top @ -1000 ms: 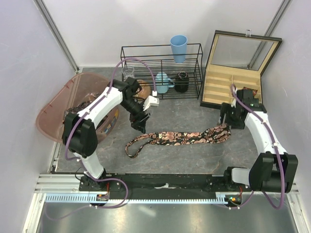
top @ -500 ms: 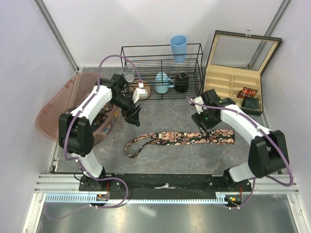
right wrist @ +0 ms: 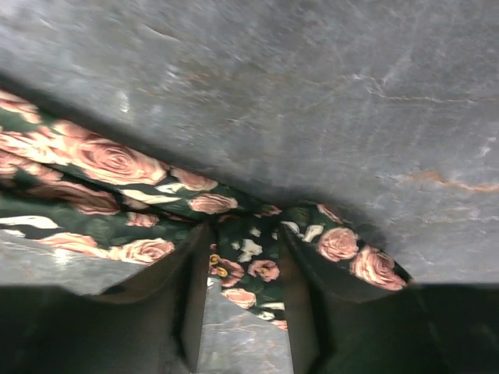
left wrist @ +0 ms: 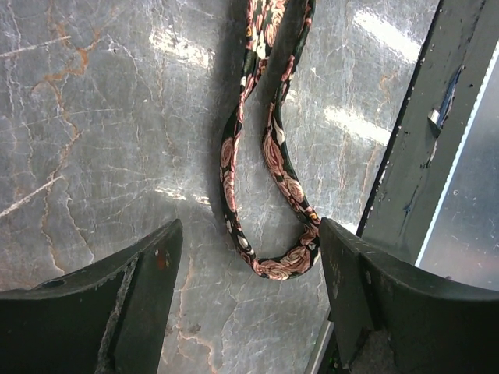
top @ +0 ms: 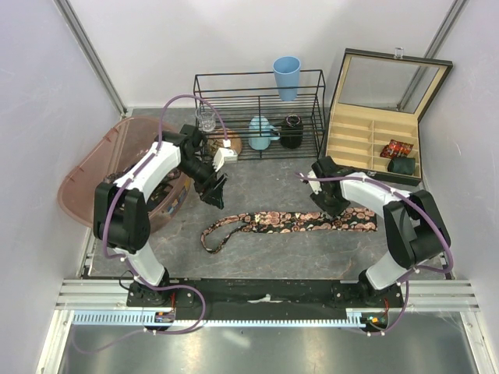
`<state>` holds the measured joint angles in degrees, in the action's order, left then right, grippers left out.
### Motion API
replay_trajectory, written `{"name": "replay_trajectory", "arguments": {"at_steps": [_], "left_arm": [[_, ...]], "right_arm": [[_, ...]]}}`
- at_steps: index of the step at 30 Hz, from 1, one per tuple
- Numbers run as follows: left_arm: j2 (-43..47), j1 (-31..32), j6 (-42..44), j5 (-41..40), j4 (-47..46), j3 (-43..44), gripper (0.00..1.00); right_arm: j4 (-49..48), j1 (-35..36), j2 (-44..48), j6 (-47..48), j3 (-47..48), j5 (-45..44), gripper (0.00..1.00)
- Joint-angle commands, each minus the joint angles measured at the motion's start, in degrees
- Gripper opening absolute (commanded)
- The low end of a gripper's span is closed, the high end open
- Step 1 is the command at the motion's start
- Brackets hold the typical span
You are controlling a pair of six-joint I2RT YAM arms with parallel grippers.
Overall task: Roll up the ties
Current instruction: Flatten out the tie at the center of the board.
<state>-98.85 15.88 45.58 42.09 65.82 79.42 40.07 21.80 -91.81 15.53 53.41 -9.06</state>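
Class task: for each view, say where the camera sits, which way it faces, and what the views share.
Top external: high behind the robot, looking down on the table; both arms, left end effector and right end effector show.
Left wrist: on that wrist, facing down at the tie's looped narrow end; its open fingers show.
Right wrist: low over the tie's wide end; its fingers straddle the fabric.
Shared: all three show the same tie.
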Motion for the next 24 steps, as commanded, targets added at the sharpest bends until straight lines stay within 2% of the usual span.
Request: {"name": "replay_trajectory", "arguments": {"at_steps": [1, 3, 4, 7, 11, 12, 16, 17, 20, 21, 23, 24], "left_arm": [[2.7, 0.0, -0.9, -0.1, -1.0, -0.6, 0.76], [2.6, 0.1, -0.6, -0.2, -1.0, -0.7, 0.76], [2.6, 0.1, -0.5, -0.3, -1.0, -0.6, 0.76], [2.7, 0.1, 0.1, -0.4, -0.9, -0.6, 0.76], [2.9, 0.6, 4.2, -0.9, 1.0, -0.9, 0.75], [3.0, 0.9, 4.9, -1.0, 1.3, -1.7, 0.75], [4.3, 3.4, 7.9, -3.1, 1.2, -4.6, 0.75], [4.5, 3.8, 9.0, -3.6, 0.8, -5.2, 0.76], [6.0, 5.5, 11.0, -4.2, 0.6, -7.7, 0.77], [6.6, 6.4, 11.5, -4.4, 0.7, -9.3, 0.77], [8.0, 7.6, 12.8, -5.3, 0.4, -11.8, 0.77], [8.4, 8.7, 13.0, -5.8, 0.2, -12.5, 0.77]], "right_arm": [[-1.6, -0.2, 1.5, 1.1, -0.9, -5.3, 0.34], [-1.2, -0.4, 2.2, 1.2, -0.5, -6.3, 0.25], [-1.1, -0.5, 2.4, 1.3, -0.4, -7.3, 0.16], [1.1, -2.1, 4.4, 2.4, 1.2, -8.3, 0.0], [7.0, -8.2, 10.2, 6.4, 4.6, -8.2, 0.0], [8.0, -10.4, 11.5, 10.4, 4.3, -8.2, 0.0], [5.5, -25.0, 17.0, 23.4, 0.4, -8.2, 0.0], [4.8, -26.7, 18.0, 25.4, -0.9, -7.6, 0.0], [3.8, -32.2, 16.7, 29.0, -0.6, -8.0, 0.16], [3.7, -33.7, 15.8, 29.1, 0.4, -8.3, 0.29], [6.7, -37.3, 13.2, 28.0, 5.9, -6.3, 0.46], [8.9, -38.0, 12.5, 27.8, 8.3, -0.9, 0.6]]}}
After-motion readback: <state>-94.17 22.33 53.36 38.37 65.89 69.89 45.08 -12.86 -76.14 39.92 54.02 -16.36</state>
